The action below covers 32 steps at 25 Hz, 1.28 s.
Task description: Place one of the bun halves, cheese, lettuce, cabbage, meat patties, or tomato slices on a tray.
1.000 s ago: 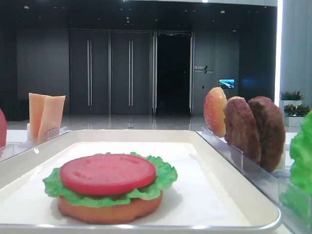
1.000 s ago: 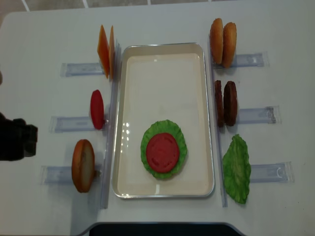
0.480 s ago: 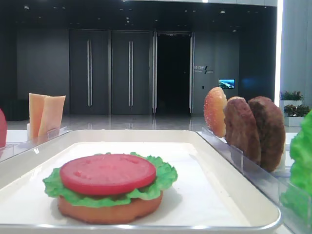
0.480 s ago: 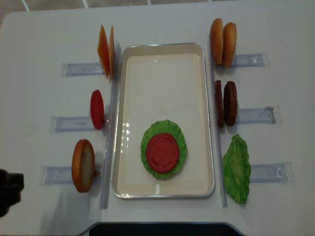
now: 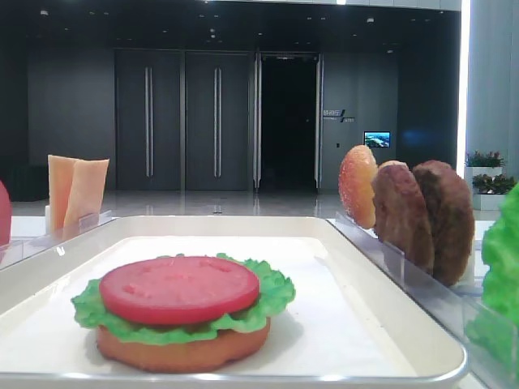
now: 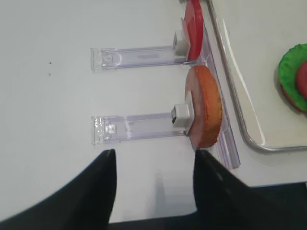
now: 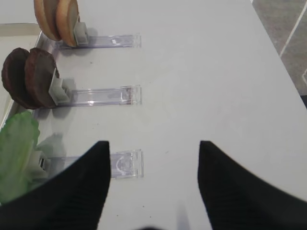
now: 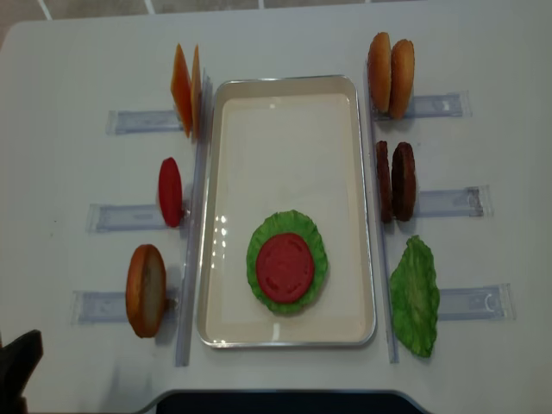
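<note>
On tray (image 8: 285, 95), tomato slice (image 8: 285, 266), no legible writing

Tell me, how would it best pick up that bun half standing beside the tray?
Probably from above, pinching the bun half across its two flat faces near the top edge. It stands upright on edge in its clear rack, so the rim points upward and both faces are free.

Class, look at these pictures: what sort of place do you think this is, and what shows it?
Probably a robot demo table in a large lobby: toy burger parts stand in clear racks around a white tray, with tall dark doors behind.
</note>
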Each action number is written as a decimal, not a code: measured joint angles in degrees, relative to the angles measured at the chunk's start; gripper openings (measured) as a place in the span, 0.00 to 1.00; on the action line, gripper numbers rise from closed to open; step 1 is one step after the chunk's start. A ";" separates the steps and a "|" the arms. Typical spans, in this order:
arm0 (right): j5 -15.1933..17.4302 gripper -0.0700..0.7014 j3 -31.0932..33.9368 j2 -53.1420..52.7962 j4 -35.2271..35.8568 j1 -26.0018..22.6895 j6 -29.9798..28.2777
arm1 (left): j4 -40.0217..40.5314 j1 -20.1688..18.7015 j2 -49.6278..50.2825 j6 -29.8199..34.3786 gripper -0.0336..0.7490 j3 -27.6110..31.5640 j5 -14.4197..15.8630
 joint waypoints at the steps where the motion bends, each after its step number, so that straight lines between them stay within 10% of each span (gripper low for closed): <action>1: 0.00 0.63 0.00 0.00 0.00 0.00 0.00 | 0.00 0.00 -1.02 0.00 0.55 0.51 -0.18; 32: 0.00 0.62 0.00 0.00 0.00 0.00 0.00 | -0.19 0.00 -10.44 -0.21 0.55 1.90 -2.84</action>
